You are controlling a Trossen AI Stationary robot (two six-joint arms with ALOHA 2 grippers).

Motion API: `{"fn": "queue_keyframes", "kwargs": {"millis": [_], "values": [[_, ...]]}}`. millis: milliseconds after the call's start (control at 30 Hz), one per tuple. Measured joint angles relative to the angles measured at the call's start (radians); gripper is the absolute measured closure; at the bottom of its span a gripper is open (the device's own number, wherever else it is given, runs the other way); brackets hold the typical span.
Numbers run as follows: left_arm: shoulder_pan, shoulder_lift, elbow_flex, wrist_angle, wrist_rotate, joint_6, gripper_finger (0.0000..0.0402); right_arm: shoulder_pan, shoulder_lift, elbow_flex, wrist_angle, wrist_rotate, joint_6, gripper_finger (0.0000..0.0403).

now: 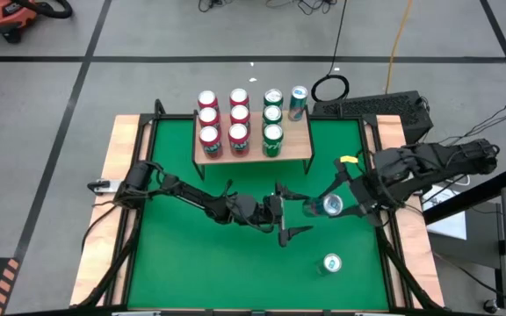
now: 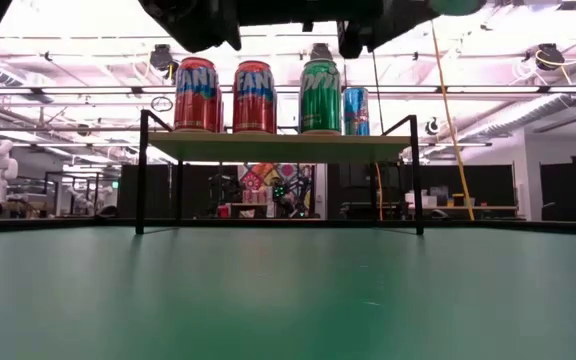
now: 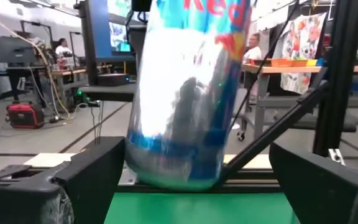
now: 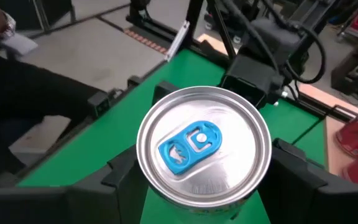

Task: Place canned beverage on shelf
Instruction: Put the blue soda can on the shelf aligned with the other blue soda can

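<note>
Clamping right gripper [image 1: 332,207] onto can [image 4: 202,144], jaws pressing opposite sides of the round body just under the rim, lid and blue tab facing up. Holding it tilted in the air over the right half of the table [image 1: 191,254], well short of the shelf.

Judging the handling: tab sealed, so probably full and fairly heavy for its size. Thin metal wall, stiff enough while full but denting under a hard squeeze. Smooth and glossy, so likely slipping if tilted or pinched loosely. Best taking it mid-body from both sides and keeping it vertical.

Hovering just beside, left gripper [image 1: 286,211], fingers spread wide and empty, with the can showing between them in its own wrist view, not touching.

Farther back, shelf [image 1: 297,140] carrying rows of cans [image 1: 238,117]; bare board showing at its right end, looking like the spot to aim for.
</note>
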Motion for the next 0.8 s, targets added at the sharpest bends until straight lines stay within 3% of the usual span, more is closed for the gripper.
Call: {"fn": "queue_keyframes", "kwargs": {"millis": [233, 467, 667, 800], "values": [[0.038, 0.000, 0.003, 0.020, 0.032, -0.006, 0.0004, -0.074, 0.044, 0.000, -0.003, -0.068, -0.040, 0.0168], [0.068, 0.000, 0.003, -0.020, 0.222, -0.005, 0.0004, -0.146, 0.097, 0.000, -0.001, -0.198, -0.069, 0.0168], [0.075, 0.000, 0.002, -0.100, 0.208, -0.006, 0.0010, -0.178, 0.140, 0.000, 0.023, -0.235, -0.084, 0.0168], [0.074, 0.000, 0.002, -0.099, 0.186, 0.004, 0.0041, -0.192, 0.156, 0.000, 0.026, -0.248, -0.083, 0.0167]]}}
